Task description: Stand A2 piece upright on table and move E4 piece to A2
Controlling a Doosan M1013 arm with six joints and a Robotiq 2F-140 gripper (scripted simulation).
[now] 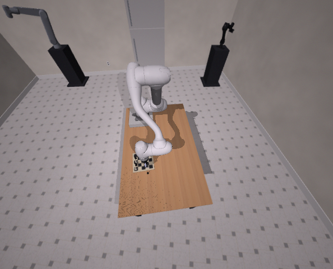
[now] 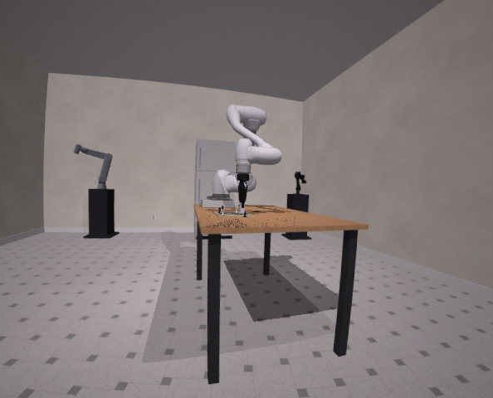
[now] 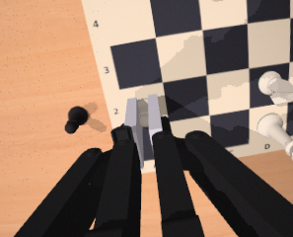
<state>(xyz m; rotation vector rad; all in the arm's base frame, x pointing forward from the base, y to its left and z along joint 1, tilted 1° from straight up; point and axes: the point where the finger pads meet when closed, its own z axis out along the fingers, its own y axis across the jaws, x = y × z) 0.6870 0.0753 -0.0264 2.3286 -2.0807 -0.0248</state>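
The chessboard (image 3: pixel 205 46) lies on the wooden table; it also shows in the top view (image 1: pixel 143 163). My gripper (image 3: pixel 144 111) is low over square A2 at the board's left edge, by the digit 2. It is shut on a pale chess piece (image 3: pixel 145 114) that is mostly hidden between the finger pads. I cannot tell whether its base touches the square. A small black pawn (image 3: pixel 75 118) stands upright on the table just left of the board, level with row 2. It shows in the top view as a dark dot (image 1: pixel 147 172) in front of the board.
Two white pieces (image 3: pixel 275 86) stand close together at the board's right near corner. The arm's base plate (image 1: pixel 136 118) is at the table's far end.
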